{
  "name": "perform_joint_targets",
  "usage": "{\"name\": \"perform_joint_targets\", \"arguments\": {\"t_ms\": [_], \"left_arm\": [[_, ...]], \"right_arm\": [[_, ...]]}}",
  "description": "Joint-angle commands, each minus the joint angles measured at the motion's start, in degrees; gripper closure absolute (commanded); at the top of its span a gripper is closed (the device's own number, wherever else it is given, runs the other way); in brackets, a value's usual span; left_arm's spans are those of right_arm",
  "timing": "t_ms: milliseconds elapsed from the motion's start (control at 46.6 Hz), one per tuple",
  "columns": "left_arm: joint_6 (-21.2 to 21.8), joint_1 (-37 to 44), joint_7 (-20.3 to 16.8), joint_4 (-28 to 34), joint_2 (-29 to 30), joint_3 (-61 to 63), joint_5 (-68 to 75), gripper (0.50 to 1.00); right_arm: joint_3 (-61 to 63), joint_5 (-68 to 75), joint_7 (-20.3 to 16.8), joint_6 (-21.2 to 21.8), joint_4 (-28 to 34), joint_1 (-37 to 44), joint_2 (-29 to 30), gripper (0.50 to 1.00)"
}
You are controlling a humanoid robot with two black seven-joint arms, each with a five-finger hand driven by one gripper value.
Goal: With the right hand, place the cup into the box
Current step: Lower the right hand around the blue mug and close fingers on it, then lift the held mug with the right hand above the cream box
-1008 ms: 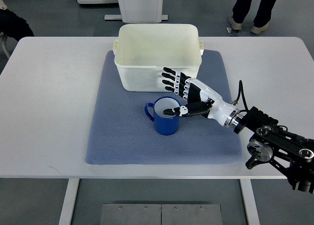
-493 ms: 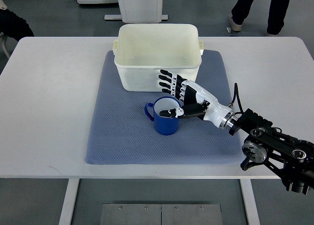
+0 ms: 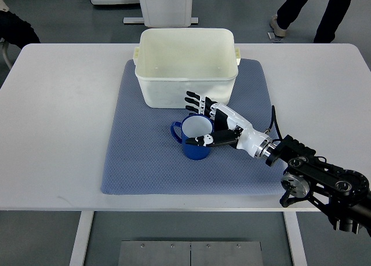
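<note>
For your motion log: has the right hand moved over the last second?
Yes. The right hand slid toward the picture's lower left, away from the box.

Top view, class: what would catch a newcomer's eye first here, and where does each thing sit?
The blue cup stands upright mid-mat, with the open right hand moving in around its rim from the right, thumb at the near side and fingers behind it. Just beyond is the cream box, open and empty, at the far end of the blue mat on a white table.
</note>
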Motion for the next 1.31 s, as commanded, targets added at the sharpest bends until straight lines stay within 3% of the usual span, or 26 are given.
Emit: {"name": "perform_joint_targets", "arguments": {"t_ms": [0,365,708,1287], "left_arm": [[0.00,-0.03,0.00,0.00,0.00,0.02,0.00,0.500],[0.00,-0.04,0.00,0.00,0.00,0.02,0.00,0.500],[0.00,-0.03,0.00,0.00,0.00,0.02,0.00,0.500],[0.00,-0.04,0.00,0.00,0.00,0.02,0.00,0.500]], "right_arm": [[-0.63,0.02,0.40,0.00,-0.23,0.06,0.14,0.500],[-0.80,0.02,0.75,-0.09,-4.36,-0.11,2.78,0.500],[-0.89,0.02,2.86,-0.09,-5.85,-0.11,4.01,0.500],[-1.60,0.02,3.21,-0.18,-7.43,-0.73,4.89,0.500]]}}
